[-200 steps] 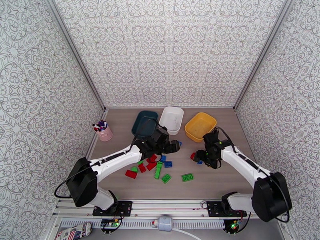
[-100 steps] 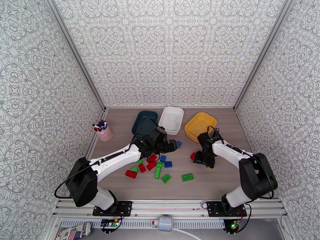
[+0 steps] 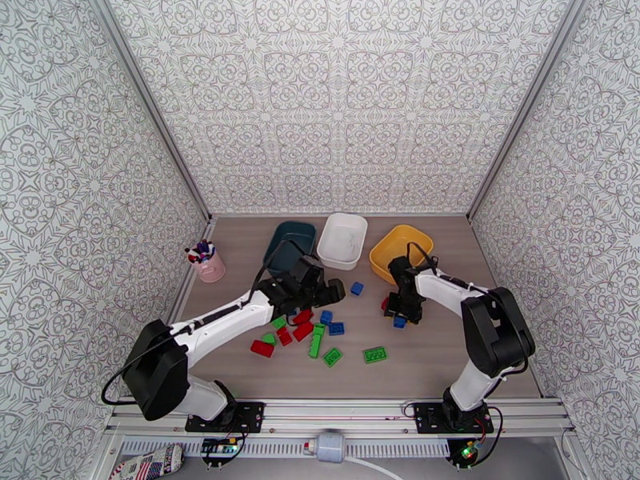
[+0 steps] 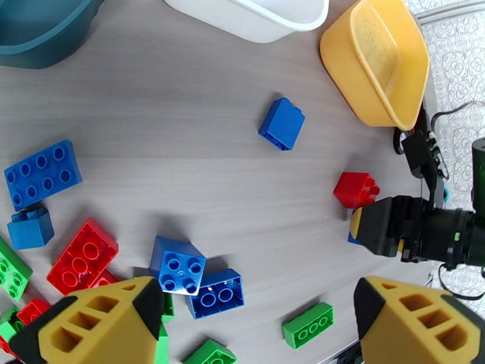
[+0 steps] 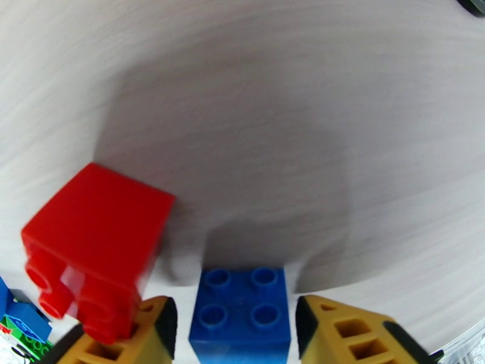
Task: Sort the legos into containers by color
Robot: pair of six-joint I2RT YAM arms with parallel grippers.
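Red, green and blue legos [image 3: 308, 330] lie scattered at mid-table. My left gripper [image 3: 334, 293] hovers over them with nothing held, its yellow fingers [image 4: 91, 323] spread wide. A lone blue brick [image 4: 282, 123] lies ahead of it. My right gripper [image 3: 398, 314] is down at the table, straddling a small blue brick [image 5: 242, 310] that sits on the table between its fingers [image 5: 357, 335] with slim gaps on both sides. A red brick [image 5: 97, 250] lies just outside its left finger. At the back stand the teal [image 3: 290, 238], white [image 3: 344, 240] and yellow [image 3: 398, 250] containers.
A pink cup of pens [image 3: 210, 266] stands at the back left near the wall. Two green bricks [image 3: 374, 354] lie near the front. Patterned walls close in the table on three sides.
My right gripper has swung left and down over the blue brick beside the red one, and its jaws have narrowed. The left gripper drew back slightly, uncovering the lone blue brick.
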